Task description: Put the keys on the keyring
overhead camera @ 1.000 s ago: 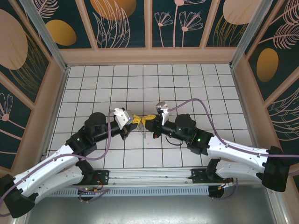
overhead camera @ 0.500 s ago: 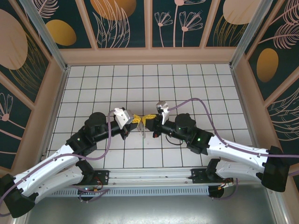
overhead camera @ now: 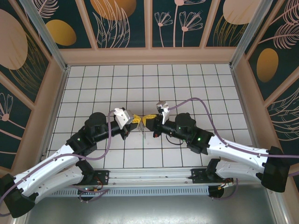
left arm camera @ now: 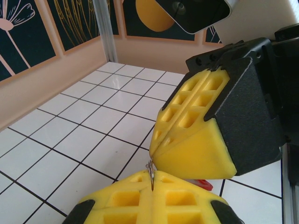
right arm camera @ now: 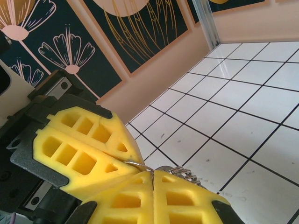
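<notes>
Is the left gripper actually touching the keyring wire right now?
Touching. In the left wrist view, the thin wire of the keyring runs straight into the seam between the closed yellow fingers of the left gripper, with no gap.

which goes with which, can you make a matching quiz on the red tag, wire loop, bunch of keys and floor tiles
Things:
1 red tag
2 wire loop
3 bunch of keys
4 floor tiles

Matches:
a white, dark lines
b pinched by left pincer and right pincer
c silvery, just beyond the right pincer
d tucked just under the right pincer

Pairs: 1-d; 2-b; 3-c; 4-a
</notes>
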`<act>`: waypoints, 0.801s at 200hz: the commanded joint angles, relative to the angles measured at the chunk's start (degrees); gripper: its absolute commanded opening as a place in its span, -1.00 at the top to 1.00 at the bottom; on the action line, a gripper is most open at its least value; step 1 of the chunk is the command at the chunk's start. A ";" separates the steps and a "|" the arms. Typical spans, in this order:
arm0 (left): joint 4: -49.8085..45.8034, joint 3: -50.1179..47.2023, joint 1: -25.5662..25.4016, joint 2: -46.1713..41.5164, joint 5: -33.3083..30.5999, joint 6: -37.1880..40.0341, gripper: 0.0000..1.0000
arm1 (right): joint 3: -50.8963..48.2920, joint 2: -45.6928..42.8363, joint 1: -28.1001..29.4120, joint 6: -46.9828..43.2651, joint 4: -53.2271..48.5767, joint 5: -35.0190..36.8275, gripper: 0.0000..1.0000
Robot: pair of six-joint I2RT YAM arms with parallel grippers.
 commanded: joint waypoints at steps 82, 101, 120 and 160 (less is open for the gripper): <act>3.45 -0.42 -0.13 -1.84 3.83 0.35 1.00 | 0.57 -0.38 -2.56 1.33 -1.75 2.93 1.00; 3.45 -0.46 -0.18 -1.92 3.72 0.34 1.00 | 0.84 -0.34 -2.60 1.06 -1.74 2.42 1.00; 3.50 -0.46 -0.19 -2.02 3.72 0.28 1.00 | 0.71 -0.38 -2.58 1.20 -2.02 2.14 1.00; 4.07 -0.72 -0.20 -2.31 3.87 0.02 1.00 | 0.71 0.35 -2.57 1.36 -1.51 0.47 1.00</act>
